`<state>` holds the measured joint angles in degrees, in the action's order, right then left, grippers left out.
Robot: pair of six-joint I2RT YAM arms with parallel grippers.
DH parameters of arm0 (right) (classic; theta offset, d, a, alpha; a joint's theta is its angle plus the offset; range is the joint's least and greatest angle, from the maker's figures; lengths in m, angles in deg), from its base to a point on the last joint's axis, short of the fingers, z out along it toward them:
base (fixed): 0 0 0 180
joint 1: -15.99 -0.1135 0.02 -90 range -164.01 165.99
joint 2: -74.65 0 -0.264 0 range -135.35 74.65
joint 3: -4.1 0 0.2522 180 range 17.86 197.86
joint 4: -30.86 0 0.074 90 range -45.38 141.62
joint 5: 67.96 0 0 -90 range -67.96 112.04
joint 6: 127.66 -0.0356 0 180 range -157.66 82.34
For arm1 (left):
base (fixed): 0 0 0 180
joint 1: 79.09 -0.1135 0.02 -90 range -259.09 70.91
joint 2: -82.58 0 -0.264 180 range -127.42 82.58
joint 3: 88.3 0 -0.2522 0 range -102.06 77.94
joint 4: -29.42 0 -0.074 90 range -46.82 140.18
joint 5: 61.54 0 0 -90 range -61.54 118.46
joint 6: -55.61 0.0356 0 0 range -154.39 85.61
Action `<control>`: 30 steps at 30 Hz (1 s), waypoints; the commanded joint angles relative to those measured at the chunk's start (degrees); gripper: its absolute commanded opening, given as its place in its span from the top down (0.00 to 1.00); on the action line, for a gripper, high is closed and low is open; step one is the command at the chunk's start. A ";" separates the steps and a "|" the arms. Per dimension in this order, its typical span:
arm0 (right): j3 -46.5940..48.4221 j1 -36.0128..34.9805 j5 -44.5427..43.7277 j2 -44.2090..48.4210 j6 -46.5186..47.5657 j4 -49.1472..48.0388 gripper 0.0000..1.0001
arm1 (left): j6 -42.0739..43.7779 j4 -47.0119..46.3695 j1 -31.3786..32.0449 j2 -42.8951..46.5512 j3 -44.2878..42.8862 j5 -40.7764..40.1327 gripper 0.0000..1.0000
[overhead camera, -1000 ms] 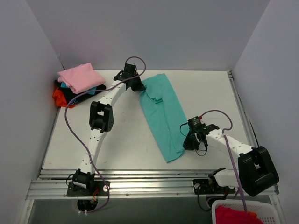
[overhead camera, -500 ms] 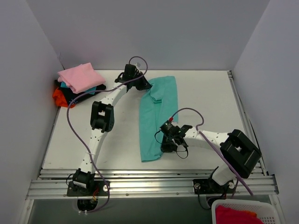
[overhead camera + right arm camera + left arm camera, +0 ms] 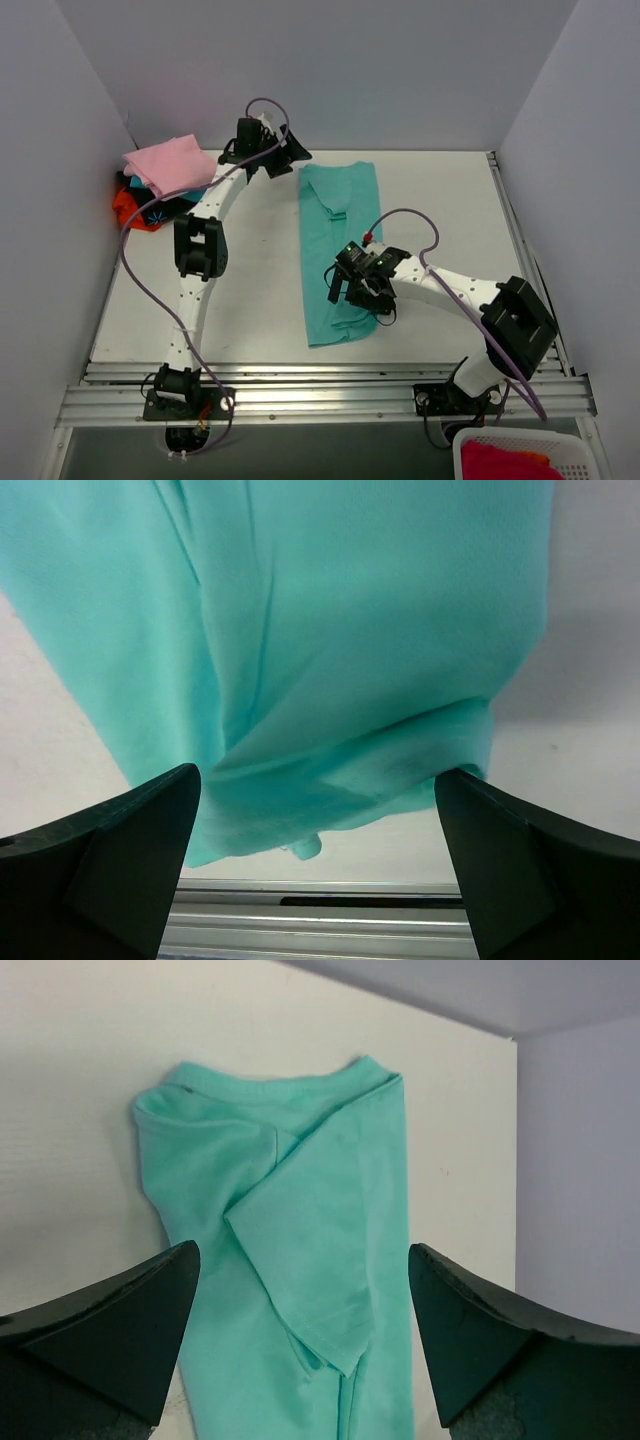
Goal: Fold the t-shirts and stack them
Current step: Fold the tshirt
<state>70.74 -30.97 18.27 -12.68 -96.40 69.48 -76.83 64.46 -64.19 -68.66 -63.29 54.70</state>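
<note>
A teal t-shirt (image 3: 338, 250) lies on the table as a long narrow strip, folded lengthwise, collar at the back. In the left wrist view the teal shirt (image 3: 300, 1210) shows its collar and a folded sleeve, and my left gripper (image 3: 305, 1345) hovers open above it with nothing between the jaws. From above, the left gripper (image 3: 285, 155) sits just left of the collar end. My right gripper (image 3: 357, 290) stands open over the strip's near part. The right wrist view has the shirt's hem (image 3: 340, 780) lying loose between the open right gripper (image 3: 318, 875). A pink t-shirt (image 3: 172, 165) tops a pile with black (image 3: 165, 207) and orange-red (image 3: 127, 208) ones.
The pile sits at the back left corner against the wall. A white basket (image 3: 470, 447) holding red cloth (image 3: 505, 465) stands off the table at the near right. Metal rails (image 3: 400, 915) run along the table's near edge. Walls close in on three sides.
Both grippers opened and let go of the teal shirt. The left arm pulled back toward the left. The shirt swung from a slant to a straight strip.
</note>
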 commanded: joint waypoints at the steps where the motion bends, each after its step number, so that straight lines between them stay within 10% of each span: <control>1: 7.64 -0.33 -6.95 1.46 1.52 9.93 0.00 | 1.22 0.34 -2.50 6.65 -6.25 -1.19 0.06; 12: 20.16 2.64 -13.01 6.82 6.88 20.31 0.00 | 10.16 14.99 -2.60 32.91 12.44 -7.51 0.05; 23: -3.73 20.76 2.78 19.38 11.99 5.56 0.09 | 1.85 23.37 16.55 69.02 71.56 -19.38 0.00; 30: -16.49 21.30 12.81 20.88 7.86 -4.03 0.25 | -8.97 22.23 25.61 79.43 89.79 -19.56 0.06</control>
<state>56.04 -9.83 25.26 7.14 -86.78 70.05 -79.51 87.97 -40.54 5.61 24.18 37.04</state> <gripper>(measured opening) 0.759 0.947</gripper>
